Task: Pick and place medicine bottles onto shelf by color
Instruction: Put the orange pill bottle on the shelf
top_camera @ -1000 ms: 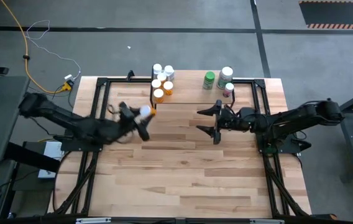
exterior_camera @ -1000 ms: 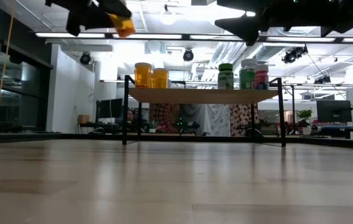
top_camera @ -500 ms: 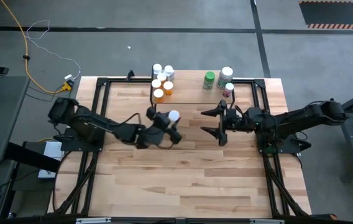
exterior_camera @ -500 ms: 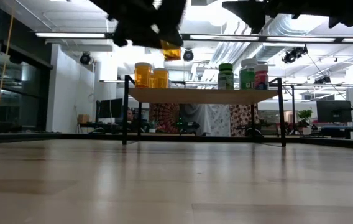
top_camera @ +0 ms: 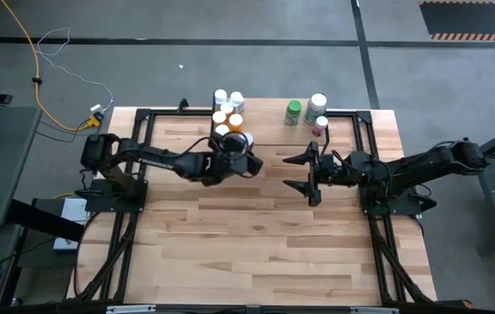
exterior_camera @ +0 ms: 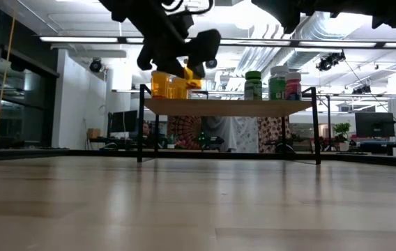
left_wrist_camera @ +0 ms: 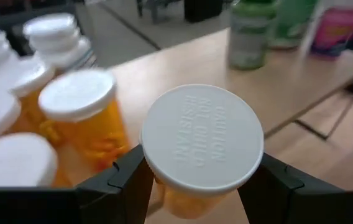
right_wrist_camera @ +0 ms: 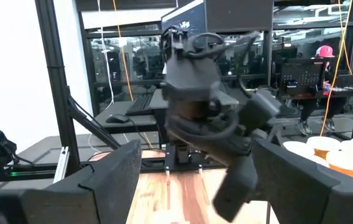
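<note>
Four white-capped orange bottles (top_camera: 226,116) and two white ones stood clustered at the shelf's (top_camera: 265,122) 9 o'clock end, with a green bottle (top_camera: 294,111), a white one (top_camera: 317,105) and a pink one (top_camera: 321,125) toward its 3 o'clock end. Just at the cluster's 6 o'clock edge, the left gripper (top_camera: 240,155) hung above the table (top_camera: 256,244), fingers clamped on another orange bottle (left_wrist_camera: 200,149), cap up. Well off at 3 o'clock from it, the right gripper (top_camera: 302,172) hovered with fingers spread wide, holding nothing.

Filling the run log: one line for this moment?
left claw: shut on orange bottle, by shelf's orange group | right claw: open, waiting mid-table
</note>
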